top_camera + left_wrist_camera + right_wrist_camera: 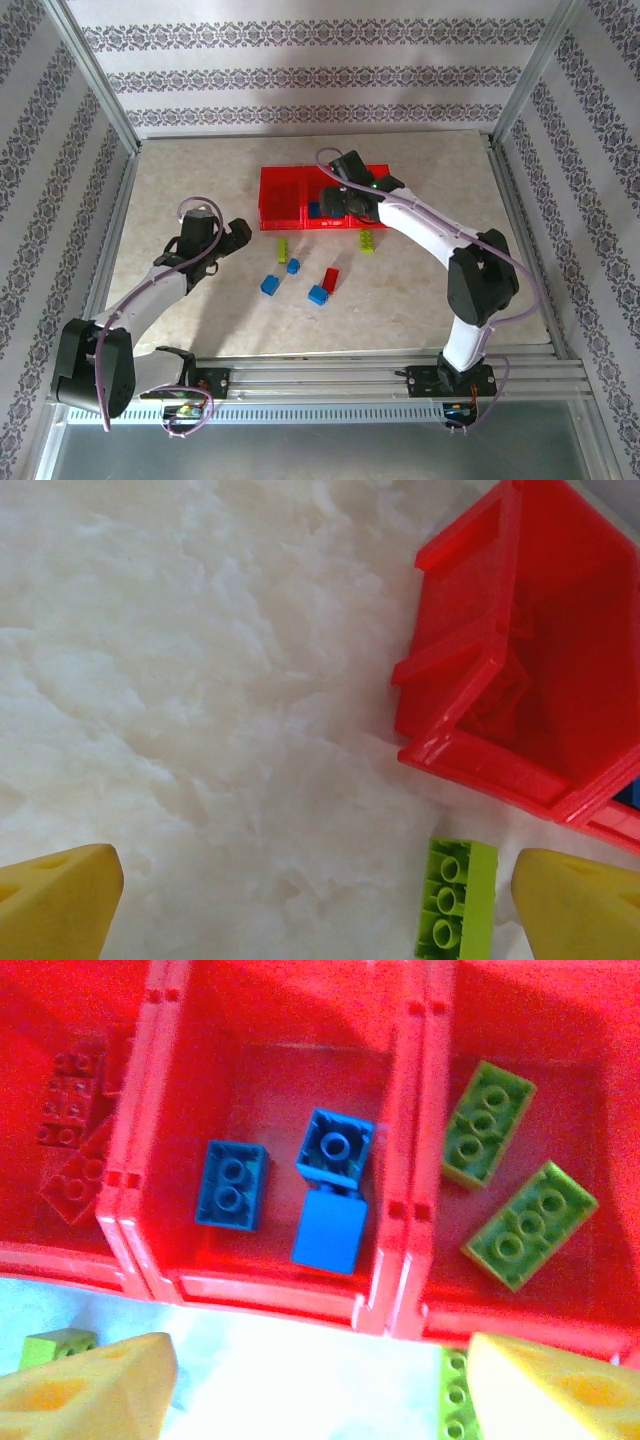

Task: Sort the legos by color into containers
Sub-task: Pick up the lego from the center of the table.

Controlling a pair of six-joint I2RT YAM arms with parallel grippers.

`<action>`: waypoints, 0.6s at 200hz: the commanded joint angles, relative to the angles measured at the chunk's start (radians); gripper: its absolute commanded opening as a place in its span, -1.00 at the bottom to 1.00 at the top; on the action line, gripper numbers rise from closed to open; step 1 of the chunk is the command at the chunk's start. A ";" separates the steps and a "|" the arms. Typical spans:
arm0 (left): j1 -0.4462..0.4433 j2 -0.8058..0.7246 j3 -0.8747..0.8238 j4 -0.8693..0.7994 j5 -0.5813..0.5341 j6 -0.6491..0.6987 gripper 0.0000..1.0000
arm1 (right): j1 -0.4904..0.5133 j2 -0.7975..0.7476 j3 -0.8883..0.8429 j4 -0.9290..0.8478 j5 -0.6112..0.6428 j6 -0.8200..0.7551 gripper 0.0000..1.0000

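Right end effector [320,1390], spread apart, hangs over the containers [280,195] by the table's [200,190] far edge; blue legos [232,1185] lie in the middle bin [280,1090], apparently red legos [70,1130] alongside. Left end effector [320,900] gapes empty.

Glossy plastic containers [405,1160], matt marbled table [200,680]

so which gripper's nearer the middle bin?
Right. Right gripper hovers over the middle bin; left gripper is beyond the left end of the bins, above the table.
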State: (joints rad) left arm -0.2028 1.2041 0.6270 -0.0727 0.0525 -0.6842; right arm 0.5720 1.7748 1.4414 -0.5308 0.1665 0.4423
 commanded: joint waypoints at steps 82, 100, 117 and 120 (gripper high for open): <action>-0.254 0.127 0.103 -0.047 -0.103 0.017 0.79 | 0.002 -0.288 -0.372 0.009 0.154 0.167 0.96; -0.279 0.158 0.113 -0.035 -0.108 0.003 0.79 | -0.008 -0.290 -0.402 0.016 0.133 0.192 0.96; -0.292 0.175 0.119 -0.025 -0.112 -0.011 0.79 | -0.019 -0.273 -0.421 0.037 0.087 0.197 0.96; -0.295 0.179 0.121 -0.024 -0.113 -0.013 0.79 | -0.020 -0.268 -0.423 0.041 0.081 0.197 0.96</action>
State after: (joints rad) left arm -0.4732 1.3594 0.7147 -0.0898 -0.0292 -0.6815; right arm 0.5674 1.4975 1.0496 -0.5179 0.2710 0.5991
